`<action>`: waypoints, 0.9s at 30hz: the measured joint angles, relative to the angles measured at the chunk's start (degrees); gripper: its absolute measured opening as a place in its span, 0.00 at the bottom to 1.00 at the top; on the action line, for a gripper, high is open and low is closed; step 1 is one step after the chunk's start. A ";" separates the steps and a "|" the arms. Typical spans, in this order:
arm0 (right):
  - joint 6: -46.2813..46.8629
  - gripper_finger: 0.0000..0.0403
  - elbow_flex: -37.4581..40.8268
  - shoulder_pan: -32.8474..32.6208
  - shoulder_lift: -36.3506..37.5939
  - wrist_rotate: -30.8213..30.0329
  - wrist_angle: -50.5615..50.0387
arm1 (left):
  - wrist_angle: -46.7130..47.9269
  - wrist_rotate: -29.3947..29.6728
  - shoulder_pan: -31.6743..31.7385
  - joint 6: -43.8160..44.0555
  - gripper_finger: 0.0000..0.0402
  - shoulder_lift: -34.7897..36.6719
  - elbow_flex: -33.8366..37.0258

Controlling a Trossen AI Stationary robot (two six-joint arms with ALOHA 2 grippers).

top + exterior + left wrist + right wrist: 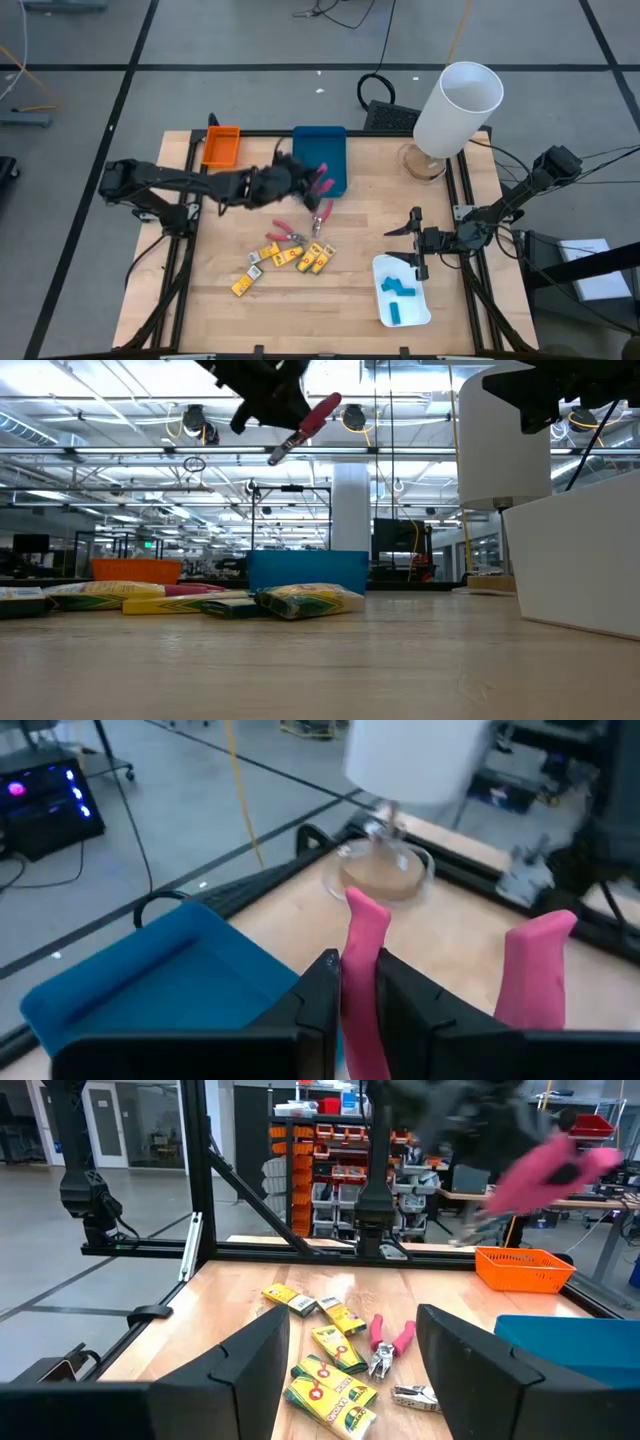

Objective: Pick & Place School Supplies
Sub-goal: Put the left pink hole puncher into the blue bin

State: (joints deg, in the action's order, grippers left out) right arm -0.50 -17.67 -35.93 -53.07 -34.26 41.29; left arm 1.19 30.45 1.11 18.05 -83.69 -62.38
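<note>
Pink-handled pliers (320,181) hang in the air over the near edge of the blue tray (322,155), clamped in the left gripper (300,176), whose fingers (322,992) are closed on one of the two pink handles. The other handle stands free beside it, and in the low view the metal nose points down and away, so the tool dangles from a single leg. That one-handle hold looks chosen for convenience in lifting off the flat tabletop (360,235); I judge it leaves the tool free to swing, so a release low over the tray would be safer than a drop from this height.

Below and toward the front of the tabletop lie the remaining supplies: two more pink-handled pliers (288,233) flat on the wood, one (322,215) nearer the tray, and a loose cluster of yellow crayon boxes (285,258) just beside them, none sorted yet. The orange tray (221,146) sits at the back, well apart from the cluster.

Light-blue blocks (398,290) rest inside the white tray (383,266) at the right front, which suggests each kind goes to its own container, with pliers meant for the blue one. The right gripper (414,243) waits with its fingers apart above the tabletop, just behind the white tray, clear of the left arm's path.
</note>
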 joint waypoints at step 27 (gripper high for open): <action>2.85 0.52 1.73 3.38 -0.01 0.06 -1.61 | -14.26 -6.64 22.58 9.94 0.18 -21.97 0.08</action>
State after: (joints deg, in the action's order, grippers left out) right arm 2.35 -15.94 -32.56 -53.08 -34.20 39.68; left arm -13.08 23.81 23.68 27.99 -105.66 -62.30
